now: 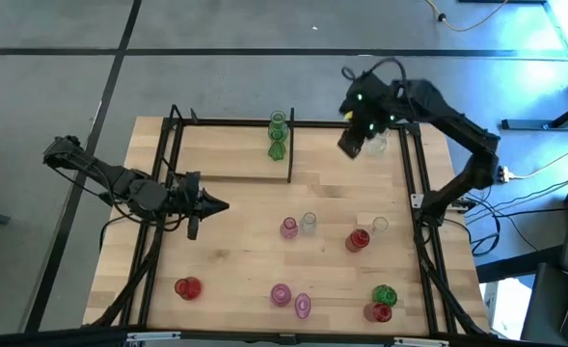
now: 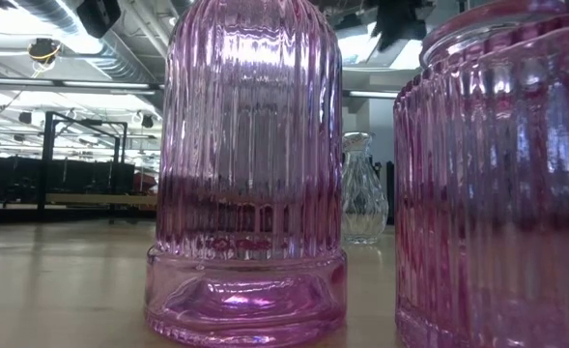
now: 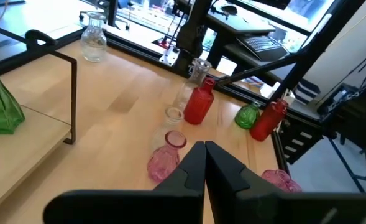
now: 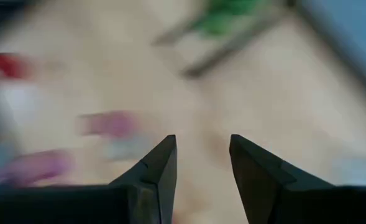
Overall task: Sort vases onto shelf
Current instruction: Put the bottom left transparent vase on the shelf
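Green vases (image 1: 278,135) sit paired on shelf (image 1: 226,154), so you're sorting by colour; right gripper (image 1: 353,145) spread empty nr table's far-right corner, left gripper (image 1: 218,204) clenched, idle.

Two green vases (image 1: 278,135) stand on the shelf (image 1: 226,154) by its right edge, at the table's far side. A clear vase (image 1: 376,145) stands near the far right corner. Pink, red, clear and green vases (image 1: 288,227) stand scattered across the near half.
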